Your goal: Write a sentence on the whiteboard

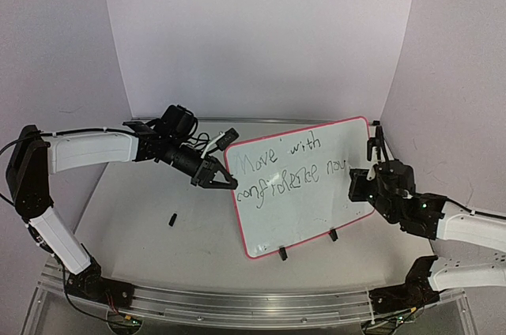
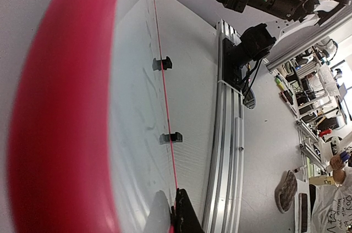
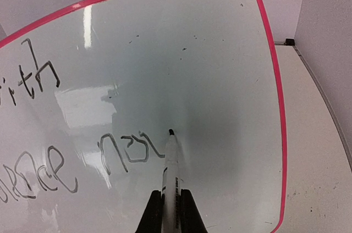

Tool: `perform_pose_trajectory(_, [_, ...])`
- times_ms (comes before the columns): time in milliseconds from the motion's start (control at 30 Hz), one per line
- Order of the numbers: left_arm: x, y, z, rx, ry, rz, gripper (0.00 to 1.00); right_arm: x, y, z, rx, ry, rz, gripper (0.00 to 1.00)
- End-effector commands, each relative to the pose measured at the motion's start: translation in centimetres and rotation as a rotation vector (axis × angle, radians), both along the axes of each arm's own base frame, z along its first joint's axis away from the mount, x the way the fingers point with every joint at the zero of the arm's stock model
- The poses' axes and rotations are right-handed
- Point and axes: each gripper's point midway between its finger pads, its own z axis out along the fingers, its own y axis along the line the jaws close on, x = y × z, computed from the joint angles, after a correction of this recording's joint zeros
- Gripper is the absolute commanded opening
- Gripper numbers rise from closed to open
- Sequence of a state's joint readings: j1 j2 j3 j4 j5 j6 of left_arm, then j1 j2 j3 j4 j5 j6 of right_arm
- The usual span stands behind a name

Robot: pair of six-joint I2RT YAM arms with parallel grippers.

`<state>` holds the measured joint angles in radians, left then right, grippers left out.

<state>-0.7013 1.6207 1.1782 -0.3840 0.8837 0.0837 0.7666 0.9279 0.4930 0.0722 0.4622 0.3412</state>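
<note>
Whiteboard: You are looking at the whiteboard [image 1: 304, 216] standing tilted on its two clip feet [image 1: 282, 254], centre right of the top view, on the surface [image 1: 134, 208].
Sentence: The sentence [image 1: 288, 169] is running in two slanted rows across the board's upper half, and the second row is ending in "now".
Left claw: The left claw [image 1: 225, 182] is pinching the board's left rim and steadying it.
Right claw: The right claw [image 3: 170, 214] is pressed together on a black marker [image 3: 171, 167]. The tip is sitting at the board just right of the last word; contact cannot be confirmed.
Loose item: A small black piece [image 1: 171, 219] is lying on the surface at lower left of the board, well apart from both claws.
Risk, board shift: Pressing too hard is likely to tip or slide the board, since only one rim is being held.
Risk, marker twist: A sideways load on the long marker could be rotating it in the claw and distorting strokes.
Risk, smear: Dragging the claw leftward across the board could be smudging the letters.
Risk, run-off: A stroke carried too far right risks crossing the pink rim.
</note>
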Motion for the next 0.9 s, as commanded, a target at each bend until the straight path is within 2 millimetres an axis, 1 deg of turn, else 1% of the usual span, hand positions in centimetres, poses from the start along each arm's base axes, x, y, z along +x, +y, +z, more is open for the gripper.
perform_pose_trajectory(0, [-1.9, -0.3, -1.5, 0.041, -0.018, -0.084, 0.0, 0.7, 0.3, 1.5, 0.016, -0.034, -0.003, 0.0])
perform_pose_trajectory(333, [-1.9, -0.3, -1.5, 0.04, -0.019, -0.083, 0.0, -0.5, -0.8, -1.2, 0.056, 0.024, -0.027, 0.0])
perform_pose_trajectory(500, [-1.9, -0.3, -1.5, 0.041, -0.017, -0.084, 0.0, -0.9, -1.1, -2.1, 0.067, 0.043, -0.034, 0.0])
perform_pose_trajectory(700, [-1.9, -0.3, -1.5, 0.04, -0.018, -0.084, 0.0, -0.6, -1.2, -1.8, 0.038, 0.035, -0.046, 0.0])
perform_pose_trajectory(867, [-1.9, -0.3, -1.5, 0.042, -0.018, -0.083, 0.0, 0.1, -1.3, -0.7, 0.011, 0.013, -0.053, 0.0])
